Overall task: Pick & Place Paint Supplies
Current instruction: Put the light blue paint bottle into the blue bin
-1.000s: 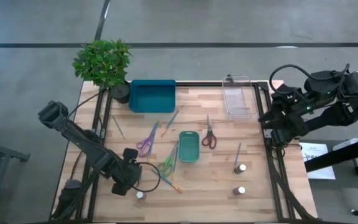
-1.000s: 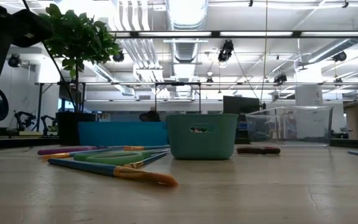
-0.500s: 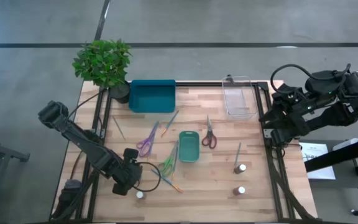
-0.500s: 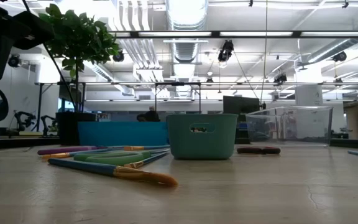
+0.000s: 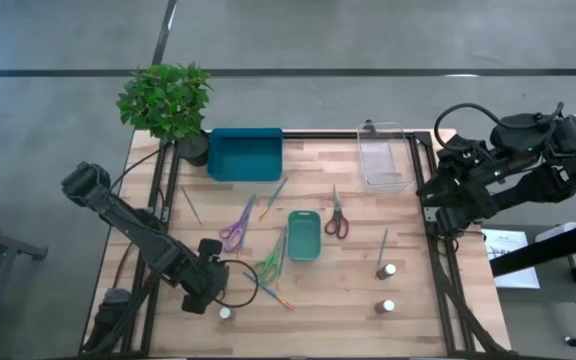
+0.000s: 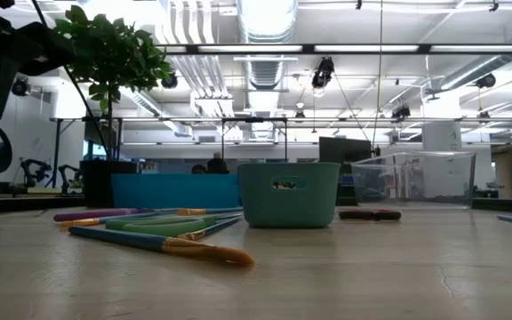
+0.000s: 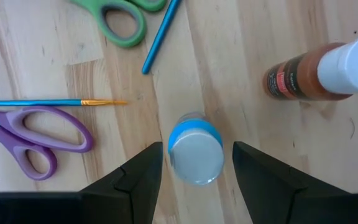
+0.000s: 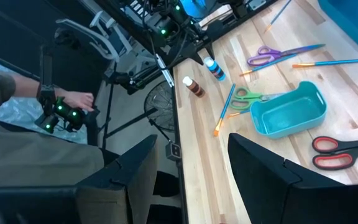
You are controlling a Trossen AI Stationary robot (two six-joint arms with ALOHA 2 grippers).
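Wooden tabletop [image 5: 408, 300] fills the high view; the small teal tray [image 5: 304, 235] sits mid-table, red scissors [image 5: 336, 218] just beside it, two white-capped pots [image 5: 386, 271] nearby. Left gripper [image 5: 211, 290] hovers toward the near edge from the tray. Left wrist view: its fingers stand open either side of a blue pot [image 7: 195, 150], not touching. Right wrist view: right gripper [image 8: 188, 162] parted, empty, off the table's edge.

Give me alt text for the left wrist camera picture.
The open left gripper hovers over an upright blue paint pot on the wooden table. Nearby: a brown pot, purple scissors, green scissors, two brushes.
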